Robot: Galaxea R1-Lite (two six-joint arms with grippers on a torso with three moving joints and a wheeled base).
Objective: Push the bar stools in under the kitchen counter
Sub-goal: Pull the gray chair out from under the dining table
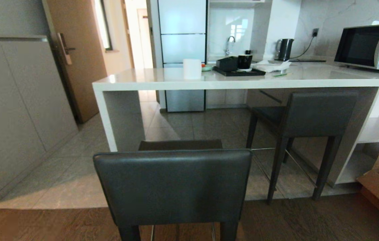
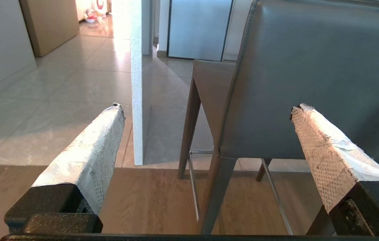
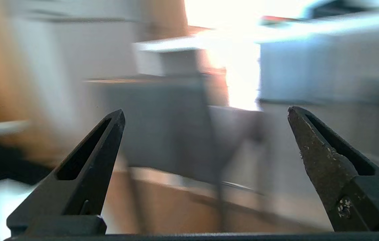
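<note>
near stool (image 1: 174,185) stands out from the kitchen counter (image 1: 209,82), far stool (image 1: 309,115) already tucked, both left gripper (image 2: 206,110) and right gripper (image 3: 206,115) spread wide and empty; next, press its backrest forward.

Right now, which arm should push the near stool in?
Probably left: the left gripper is open and empty, facing the near stool backrest. The right gripper, also open, gives a view too smeared to place it.
</note>
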